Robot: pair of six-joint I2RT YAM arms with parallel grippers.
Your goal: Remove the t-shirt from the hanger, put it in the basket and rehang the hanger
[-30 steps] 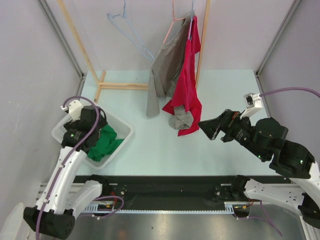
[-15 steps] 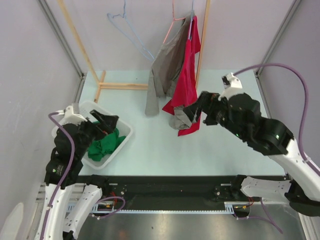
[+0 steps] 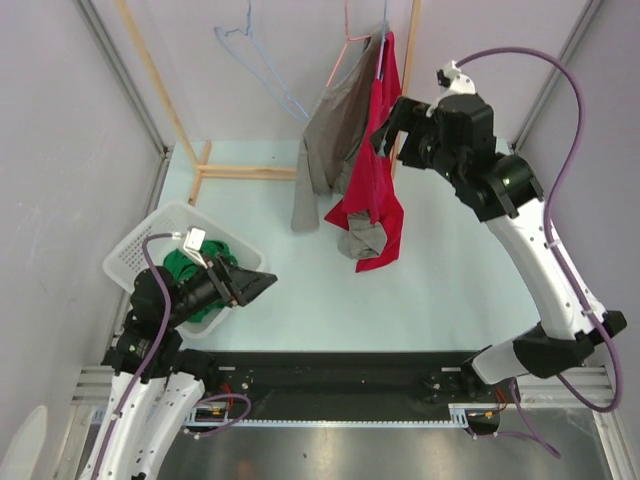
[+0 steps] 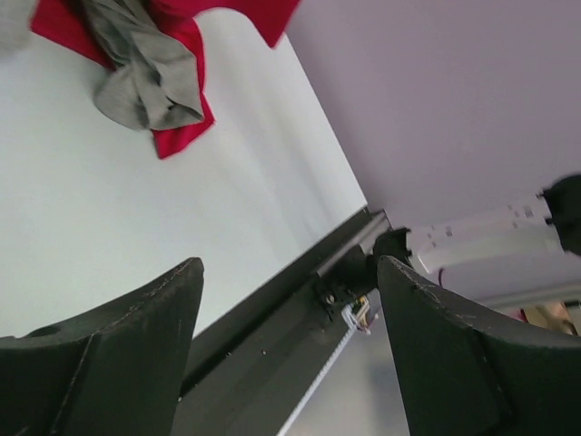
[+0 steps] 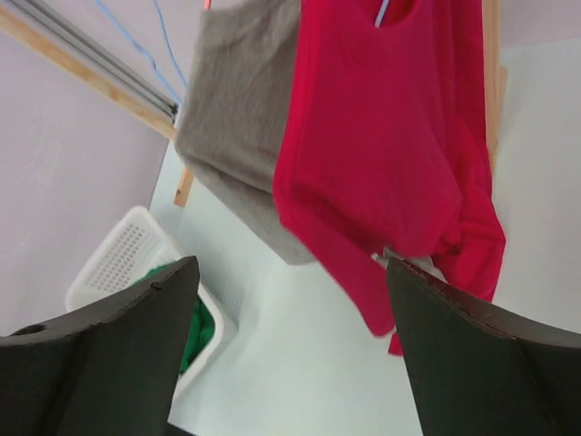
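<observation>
As the red t-shirt [image 3: 372, 180] hangs vertically just ahead of the right pincer [image 3: 385, 128], spread wide and empty, that arm is favoured; the left pincer [image 3: 257, 285], likewise wide, is distant.

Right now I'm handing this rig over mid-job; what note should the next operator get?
Left gripper: jaws open, empty, by the basket.
Right gripper: jaws open, empty, high up, close to the red t-shirt.
Red t-shirt and grey garment hang on the rack; a green garment lies in the basket.
Done: nothing gripped yet.
Left: take the red t-shirt off its hanger.
</observation>
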